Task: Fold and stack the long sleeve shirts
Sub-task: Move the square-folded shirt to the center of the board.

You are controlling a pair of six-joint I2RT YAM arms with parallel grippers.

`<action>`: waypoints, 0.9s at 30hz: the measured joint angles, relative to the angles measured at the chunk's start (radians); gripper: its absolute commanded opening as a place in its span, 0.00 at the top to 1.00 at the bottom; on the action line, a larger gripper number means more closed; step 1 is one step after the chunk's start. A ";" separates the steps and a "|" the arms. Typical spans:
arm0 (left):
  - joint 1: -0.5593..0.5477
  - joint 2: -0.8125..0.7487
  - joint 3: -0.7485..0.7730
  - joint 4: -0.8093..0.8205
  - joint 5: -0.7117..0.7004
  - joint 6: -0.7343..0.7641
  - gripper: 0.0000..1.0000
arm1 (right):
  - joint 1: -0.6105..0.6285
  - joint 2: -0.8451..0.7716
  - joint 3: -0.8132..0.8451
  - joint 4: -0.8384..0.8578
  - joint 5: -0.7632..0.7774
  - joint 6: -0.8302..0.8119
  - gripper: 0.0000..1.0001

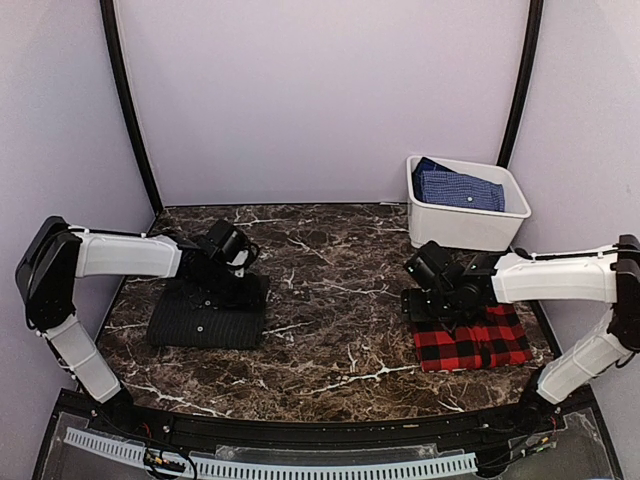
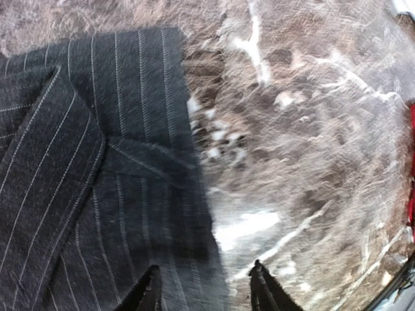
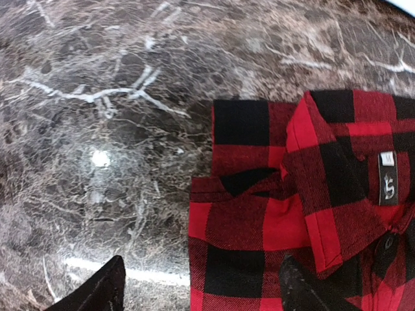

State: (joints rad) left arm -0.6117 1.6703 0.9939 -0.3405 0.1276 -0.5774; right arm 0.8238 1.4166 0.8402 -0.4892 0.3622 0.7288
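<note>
The charcoal pinstriped shirt [image 1: 205, 320] lies folded on the left of the marble table; its collar and right edge show in the left wrist view [image 2: 97, 194]. My left gripper [image 1: 222, 283] [image 2: 206, 288] hovers open over the shirt's far right edge, one finger over cloth, one over marble. The red-and-black plaid shirt [image 1: 470, 338] lies folded on the right; its collar and label show in the right wrist view [image 3: 292, 207]. My right gripper [image 1: 440, 300] [image 3: 202, 288] is open over the plaid shirt's far left edge, holding nothing.
A white bin [image 1: 466, 222] at the back right holds a folded blue shirt [image 1: 458, 187]. Dark marble tabletop [image 1: 335, 290] lies between the two shirts. Purple walls enclose the table on three sides.
</note>
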 measured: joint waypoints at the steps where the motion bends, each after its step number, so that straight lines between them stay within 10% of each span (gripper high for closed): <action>1: -0.003 -0.011 0.010 -0.005 0.006 0.001 0.48 | 0.000 0.013 0.000 -0.007 0.002 0.006 0.29; 20: -0.034 -0.313 0.013 0.028 0.012 -0.029 0.24 | -0.003 0.185 -0.019 0.016 0.008 0.043 0.56; 27: -0.034 -0.410 -0.037 0.042 -0.054 -0.031 0.19 | -0.004 0.224 0.005 0.020 0.044 0.045 0.86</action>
State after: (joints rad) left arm -0.6453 1.2606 0.9573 -0.2985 0.0738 -0.6086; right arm 0.8200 1.6405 0.8448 -0.4694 0.4061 0.7734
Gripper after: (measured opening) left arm 0.797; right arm 0.255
